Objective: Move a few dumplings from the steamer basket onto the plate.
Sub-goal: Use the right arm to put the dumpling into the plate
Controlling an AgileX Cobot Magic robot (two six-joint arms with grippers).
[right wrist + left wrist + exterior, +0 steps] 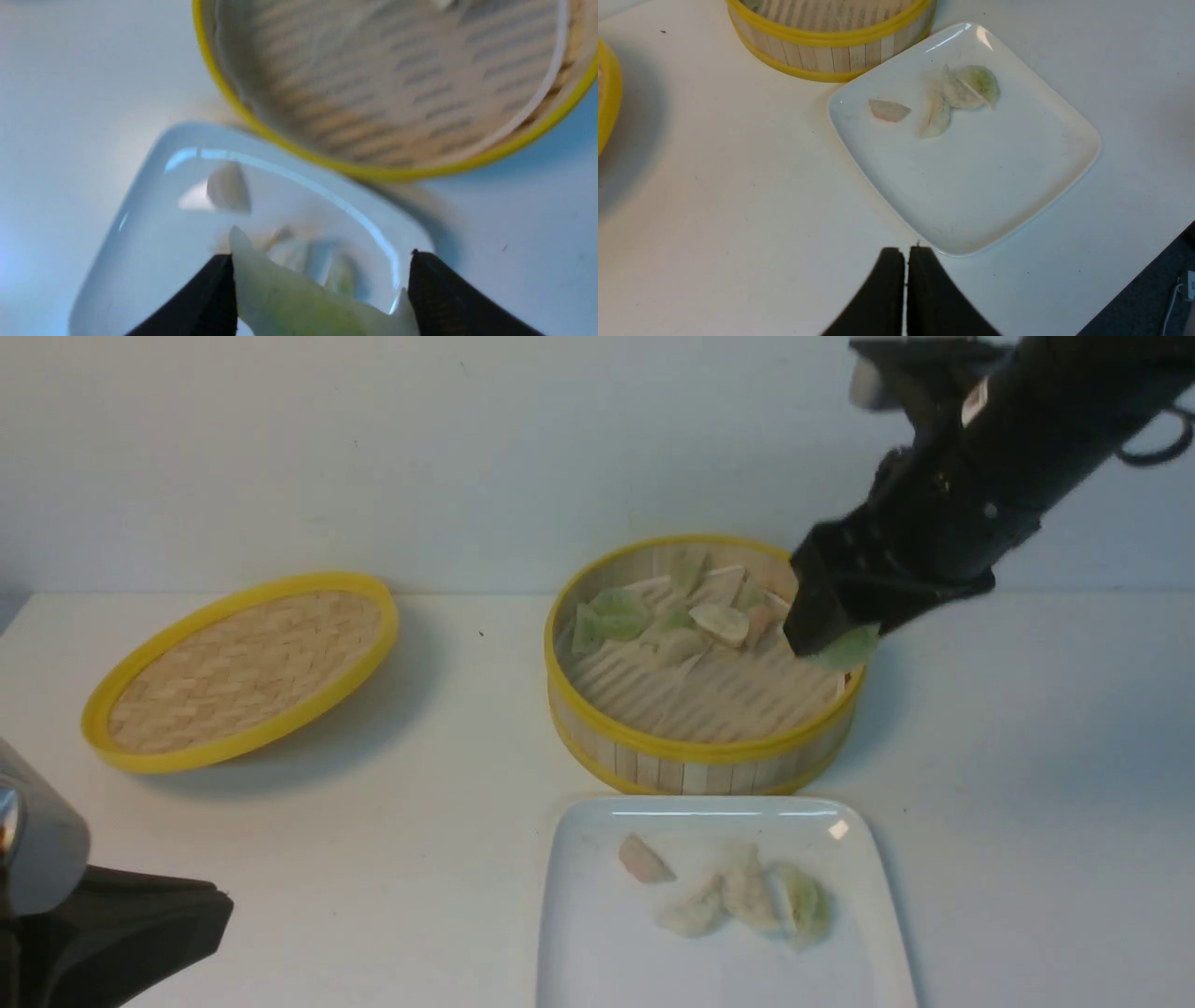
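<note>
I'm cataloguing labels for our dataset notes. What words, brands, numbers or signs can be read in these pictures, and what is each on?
No text can be read anywhere in these views.
A white sticker on the right arm: too small and blurred to read.
On the steamer basket, plate, lid and dumplings: no print visible.

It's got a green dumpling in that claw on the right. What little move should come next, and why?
Probably carry it across the near rim of the steamer basket to above the plate. The right gripper holds the green dumpling over the basket's right edge, and the plate in front, bearing four dumplings, has bare space left.
</note>
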